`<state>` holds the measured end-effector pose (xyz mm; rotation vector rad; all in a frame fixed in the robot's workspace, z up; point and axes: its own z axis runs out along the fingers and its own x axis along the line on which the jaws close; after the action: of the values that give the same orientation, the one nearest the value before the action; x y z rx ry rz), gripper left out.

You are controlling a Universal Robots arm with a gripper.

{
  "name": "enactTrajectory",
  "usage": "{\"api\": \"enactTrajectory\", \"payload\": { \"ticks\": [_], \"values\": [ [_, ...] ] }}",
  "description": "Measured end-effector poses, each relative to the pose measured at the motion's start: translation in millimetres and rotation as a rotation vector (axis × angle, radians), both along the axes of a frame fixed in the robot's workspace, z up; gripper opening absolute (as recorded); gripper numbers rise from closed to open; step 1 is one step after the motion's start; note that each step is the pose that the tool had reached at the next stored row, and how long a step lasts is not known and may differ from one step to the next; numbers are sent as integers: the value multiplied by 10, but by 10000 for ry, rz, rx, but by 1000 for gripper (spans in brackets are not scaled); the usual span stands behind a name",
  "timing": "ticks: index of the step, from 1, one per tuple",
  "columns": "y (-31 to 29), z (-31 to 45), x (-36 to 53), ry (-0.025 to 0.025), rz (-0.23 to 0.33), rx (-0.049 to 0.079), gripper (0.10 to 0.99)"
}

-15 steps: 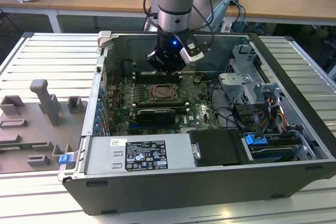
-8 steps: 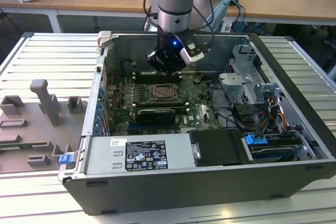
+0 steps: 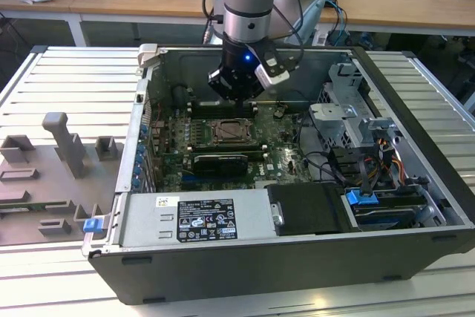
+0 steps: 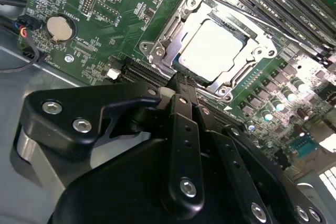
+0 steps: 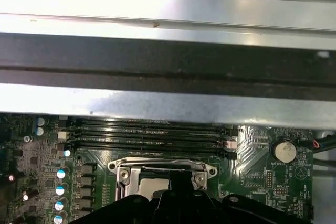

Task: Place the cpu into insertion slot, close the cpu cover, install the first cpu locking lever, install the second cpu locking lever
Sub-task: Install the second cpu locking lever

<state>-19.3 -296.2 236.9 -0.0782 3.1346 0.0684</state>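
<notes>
An open computer case (image 3: 415,176) lies on its side, its green circuit board (image 4: 105,30) facing up. In the second wrist view the cpu (image 4: 212,51), a pale square chip, lies flat in the insertion slot (image 4: 157,53), face up, edges parallel with the socket's rim. The cpu cover (image 4: 239,80), a silver frame, lies down around it. The gripper (image 4: 181,85) hangs just above the socket's edge, its black fingers (image 4: 186,129) drawn together, holding nothing visible. Long memory slots (image 5: 147,132) run beside the socket.
</notes>
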Motion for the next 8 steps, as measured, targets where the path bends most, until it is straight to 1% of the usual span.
{"api": "enactTrajectory", "payload": {
  "ticks": [4, 5, 8],
  "values": [
    [-38, 9, -1, 0, -1, 1, 106],
    [-64, 9, -1, 1, -1, 1, 106],
    [-108, 8, -1, 0, -2, 1, 106]
  ]
}}
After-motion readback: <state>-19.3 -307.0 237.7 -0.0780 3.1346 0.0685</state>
